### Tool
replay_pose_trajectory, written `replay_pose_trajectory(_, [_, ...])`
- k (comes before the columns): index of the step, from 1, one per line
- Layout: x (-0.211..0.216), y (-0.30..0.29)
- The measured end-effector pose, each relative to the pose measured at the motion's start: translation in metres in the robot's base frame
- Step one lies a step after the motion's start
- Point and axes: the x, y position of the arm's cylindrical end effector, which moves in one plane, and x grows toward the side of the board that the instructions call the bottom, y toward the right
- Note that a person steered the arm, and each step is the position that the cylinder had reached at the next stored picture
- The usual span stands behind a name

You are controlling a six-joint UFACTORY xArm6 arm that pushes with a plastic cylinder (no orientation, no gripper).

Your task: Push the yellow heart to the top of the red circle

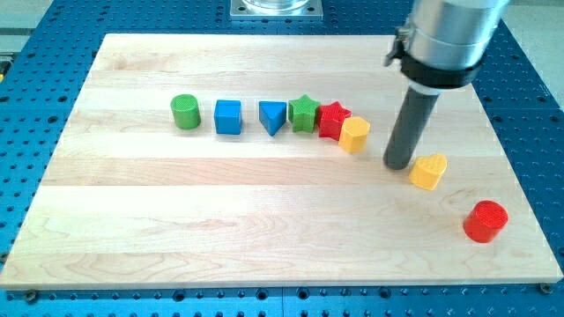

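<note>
The yellow heart (428, 171) lies on the wooden board at the view's right. The red circle (486, 221) is a red cylinder lying below and to the right of the heart, near the board's lower right corner, with a gap between them. My tip (399, 165) rests on the board just left of the yellow heart, very close to its left side; I cannot tell if it touches.
A row runs across the board's upper middle: green cylinder (185, 112), blue cube (227, 116), blue triangle (272, 117), green star (304, 113), red star (333, 119), yellow hexagon (354, 135). The board's right edge (520, 167) is near the red circle.
</note>
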Motion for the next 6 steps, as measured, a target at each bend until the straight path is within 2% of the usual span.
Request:
replay_pose_trajectory(1, [0.016,0.052])
replay_pose_trajectory(2, [0.008,0.047])
replay_pose_trajectory(4, [-0.052,0.065])
replay_pose_trajectory(6, [-0.058,0.054])
